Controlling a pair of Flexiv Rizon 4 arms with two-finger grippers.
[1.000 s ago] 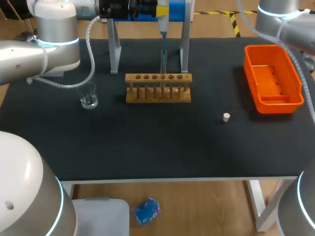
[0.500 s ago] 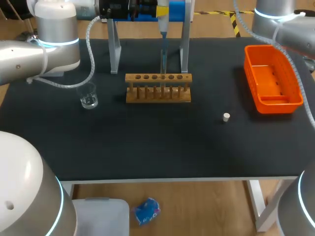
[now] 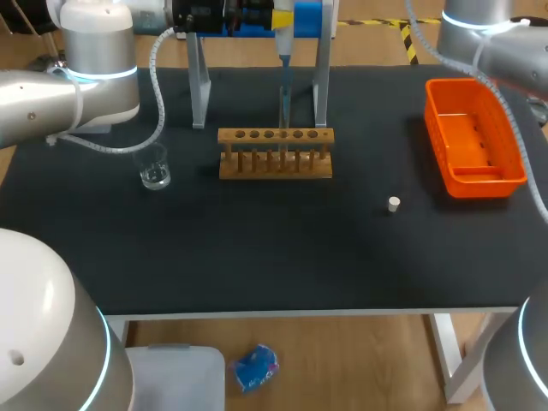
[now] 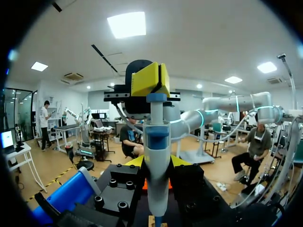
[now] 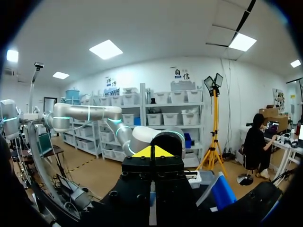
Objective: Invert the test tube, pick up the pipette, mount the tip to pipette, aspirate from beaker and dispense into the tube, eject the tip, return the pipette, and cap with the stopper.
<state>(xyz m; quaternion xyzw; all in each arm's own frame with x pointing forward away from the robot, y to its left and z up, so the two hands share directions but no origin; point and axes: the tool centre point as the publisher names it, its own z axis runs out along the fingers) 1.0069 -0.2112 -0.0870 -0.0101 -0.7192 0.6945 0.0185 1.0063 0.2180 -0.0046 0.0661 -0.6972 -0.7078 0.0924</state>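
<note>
My left gripper is at the table's far edge, shut on the blue and white pipette, which hangs upright. The pipette's thin lower end points down at the wooden rack; a clear tube seems to stand there, but I cannot make it out well. In the left wrist view the pipette stands between the fingers of my left gripper. The glass beaker stands left of the rack. A small white stopper lies right of it. My right gripper is shut and empty; the head view shows only its arm.
An orange bin sits at the right side of the black table. A metal stand with two posts rises behind the rack, on either side of the pipette.
My right arm has shifted slightly at the far right corner. The left arm, the pipette and the things on the table have not moved.
</note>
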